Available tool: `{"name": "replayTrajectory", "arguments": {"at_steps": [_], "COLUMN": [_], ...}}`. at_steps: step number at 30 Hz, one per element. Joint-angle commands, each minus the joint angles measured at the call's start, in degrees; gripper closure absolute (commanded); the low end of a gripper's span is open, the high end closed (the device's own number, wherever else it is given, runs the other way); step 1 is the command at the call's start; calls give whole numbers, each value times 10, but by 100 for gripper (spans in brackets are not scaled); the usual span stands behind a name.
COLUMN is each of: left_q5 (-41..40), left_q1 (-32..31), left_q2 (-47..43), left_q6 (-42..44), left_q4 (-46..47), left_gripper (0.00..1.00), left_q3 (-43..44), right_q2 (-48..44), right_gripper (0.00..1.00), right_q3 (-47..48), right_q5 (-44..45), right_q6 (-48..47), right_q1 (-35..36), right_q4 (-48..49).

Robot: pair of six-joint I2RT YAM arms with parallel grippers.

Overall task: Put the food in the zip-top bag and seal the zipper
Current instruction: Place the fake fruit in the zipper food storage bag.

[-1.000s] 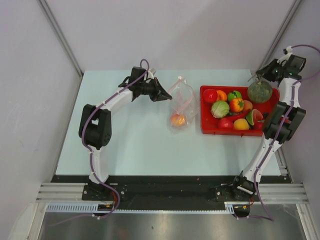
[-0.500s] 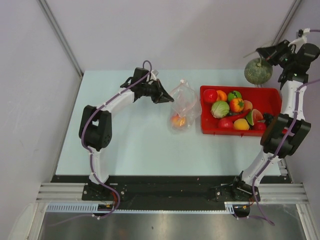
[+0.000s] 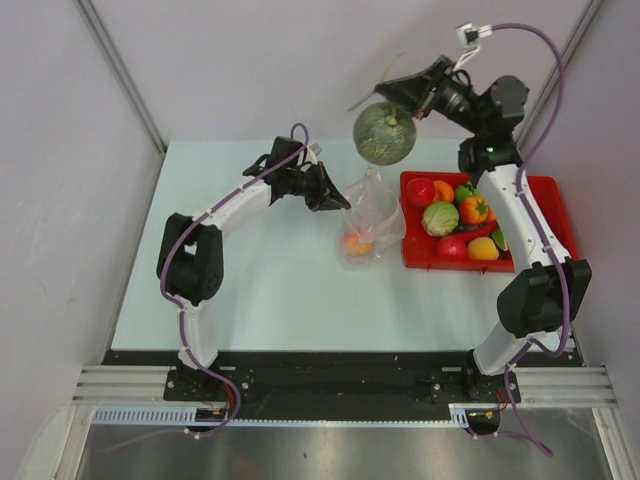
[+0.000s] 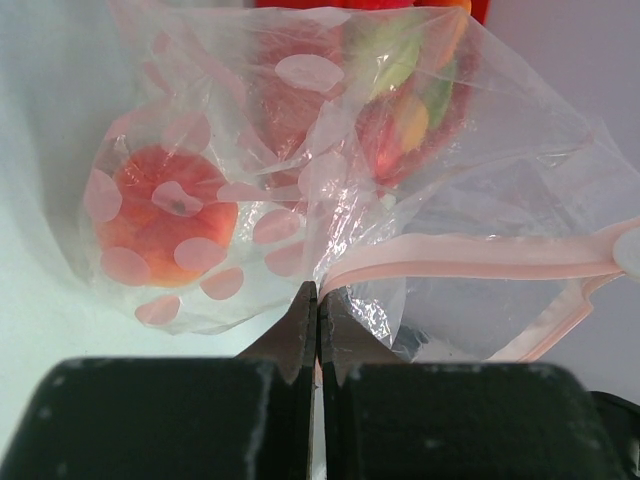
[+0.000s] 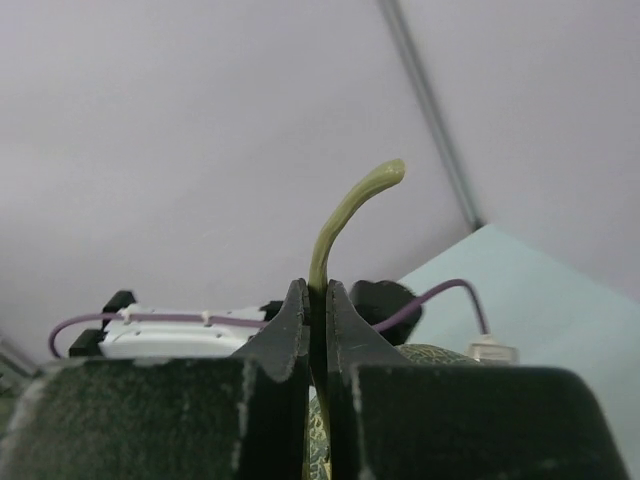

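The clear zip-top bag (image 3: 372, 215) lies mid-table with an orange fruit (image 3: 354, 241) inside; both show in the left wrist view, the bag (image 4: 330, 150) and the fruit (image 4: 165, 215). My left gripper (image 3: 338, 200) is shut on the bag's rim by the pink zipper (image 4: 480, 260), holding the mouth up. My right gripper (image 3: 385, 92) is shut on the stem (image 5: 340, 215) of the round green melon (image 3: 384, 133), which hangs in the air above the bag's far end. Other food, red, orange, yellow and green, lies in the red tray (image 3: 545, 190).
The red tray sits right of the bag, close to its edge. The right arm reaches over the tray from the right. Grey walls and a slanted pole (image 3: 120, 75) stand behind the table. The left arm's purple cable (image 5: 440, 300) shows in the right wrist view.
My right gripper has carried the melon up and leftward from over the tray's far right corner to above the bag. The left gripper has kept its hold on the bag.
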Motion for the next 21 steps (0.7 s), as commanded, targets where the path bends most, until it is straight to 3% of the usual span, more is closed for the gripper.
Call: {"name": "replayTrajectory", "arguments": {"at_steps": [1, 10, 18, 21], "left_q5": [14, 58, 62, 71], "left_q1": [-2, -2, -2, -2], "left_q2": [-40, -45, -39, -38], "left_q6": [7, 2, -15, -21], "left_q4": [-3, 11, 30, 35], "left_gripper": [100, 100, 100, 100], "left_q3": [29, 22, 13, 13], "right_q2": [-20, 8, -5, -12], "right_gripper": [100, 100, 100, 100], "right_q3": [-40, -167, -173, -174], "right_q5": [-21, -74, -84, -90], "right_q6": [-44, -122, -32, -35], "right_q1": [57, 100, 136, 148], "right_q4": [47, 76, 157, 114]}}
